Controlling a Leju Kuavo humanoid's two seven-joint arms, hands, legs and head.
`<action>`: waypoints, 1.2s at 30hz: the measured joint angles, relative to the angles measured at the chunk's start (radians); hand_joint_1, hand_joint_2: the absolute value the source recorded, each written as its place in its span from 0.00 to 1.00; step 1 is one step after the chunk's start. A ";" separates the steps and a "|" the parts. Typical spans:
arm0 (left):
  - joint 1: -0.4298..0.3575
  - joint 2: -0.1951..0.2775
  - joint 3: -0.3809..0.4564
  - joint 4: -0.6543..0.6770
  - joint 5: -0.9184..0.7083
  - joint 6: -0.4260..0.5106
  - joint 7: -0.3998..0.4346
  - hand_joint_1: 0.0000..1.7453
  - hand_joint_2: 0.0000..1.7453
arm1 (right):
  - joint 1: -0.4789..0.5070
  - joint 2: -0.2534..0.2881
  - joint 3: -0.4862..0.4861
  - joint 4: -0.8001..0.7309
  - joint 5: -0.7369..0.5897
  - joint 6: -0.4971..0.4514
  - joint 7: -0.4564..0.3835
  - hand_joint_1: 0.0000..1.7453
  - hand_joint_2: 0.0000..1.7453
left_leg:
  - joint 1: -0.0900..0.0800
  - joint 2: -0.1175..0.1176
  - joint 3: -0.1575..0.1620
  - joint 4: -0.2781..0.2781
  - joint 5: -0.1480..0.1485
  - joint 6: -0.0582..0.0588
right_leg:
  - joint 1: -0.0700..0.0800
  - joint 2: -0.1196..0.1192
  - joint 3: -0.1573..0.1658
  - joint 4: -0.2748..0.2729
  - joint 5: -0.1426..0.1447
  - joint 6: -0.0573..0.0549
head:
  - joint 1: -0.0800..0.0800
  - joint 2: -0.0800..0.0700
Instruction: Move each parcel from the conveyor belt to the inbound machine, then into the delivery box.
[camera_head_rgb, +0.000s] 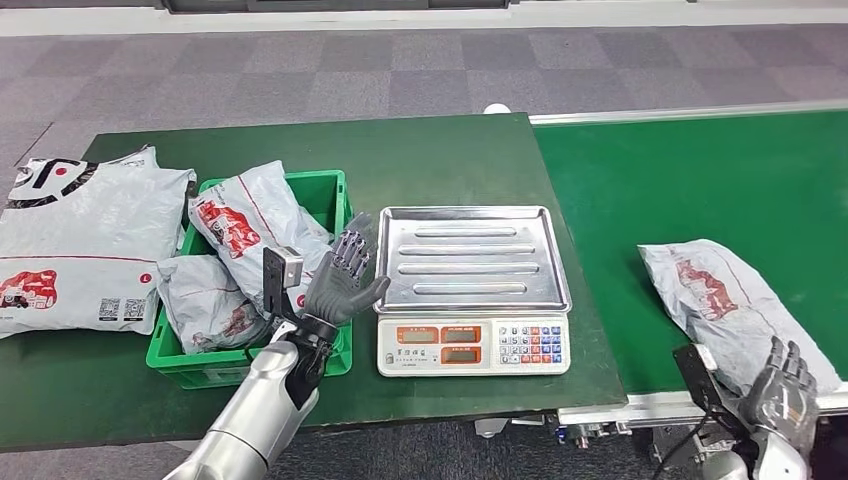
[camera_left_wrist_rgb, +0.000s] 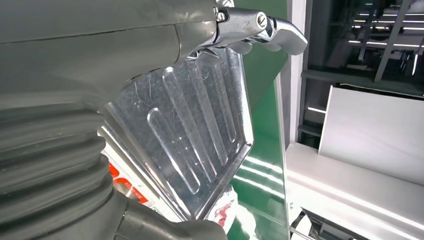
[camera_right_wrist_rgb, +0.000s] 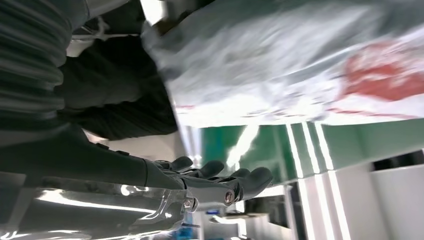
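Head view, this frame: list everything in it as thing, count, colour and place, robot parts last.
parcel on conveyor belt: one, grey with red print, near the belt's front edge, by the right hand.
conveyor belt: one, green, right of the table.
scale: one, white body with orange and coloured keys, its bare steel tray on top, right part of the table.
bin: one, green, left of the scale.
parcels in bin: at least two, grey with red print.
large parcel: one, grey, lying on the table's left end.
table: one, dark green top.
left hand: fingers spread, holding nothing, between bin and scale.
right hand: fingers apart, holding nothing, at the belt's front edge.
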 joint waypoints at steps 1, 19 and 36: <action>0.002 0.001 0.000 -0.002 0.000 0.001 0.000 0.00 1.00 | 0.004 -0.002 -0.019 0.000 -0.010 0.012 -0.009 0.00 1.00 | 0.000 0.000 0.001 0.000 0.000 -0.001 | 0.000 0.000 0.001 0.000 0.000 0.000 | 0.000 0.000; 0.043 0.015 0.001 -0.047 -0.001 0.002 0.000 0.00 1.00 | -0.171 -0.036 -0.111 0.221 -0.185 0.356 -0.158 0.00 1.00 | -0.001 0.003 0.009 -0.001 -0.001 0.000 | -0.001 0.002 0.009 0.000 -0.003 0.000 | 0.000 0.000; 0.051 0.037 0.009 -0.078 0.001 -0.021 0.001 0.00 1.00 | -0.363 -0.168 0.087 0.449 -0.120 0.582 -0.130 1.00 1.00 | 0.000 0.008 0.023 0.000 -0.010 0.001 | -0.001 0.006 0.020 -0.002 -0.005 0.001 | 0.000 0.000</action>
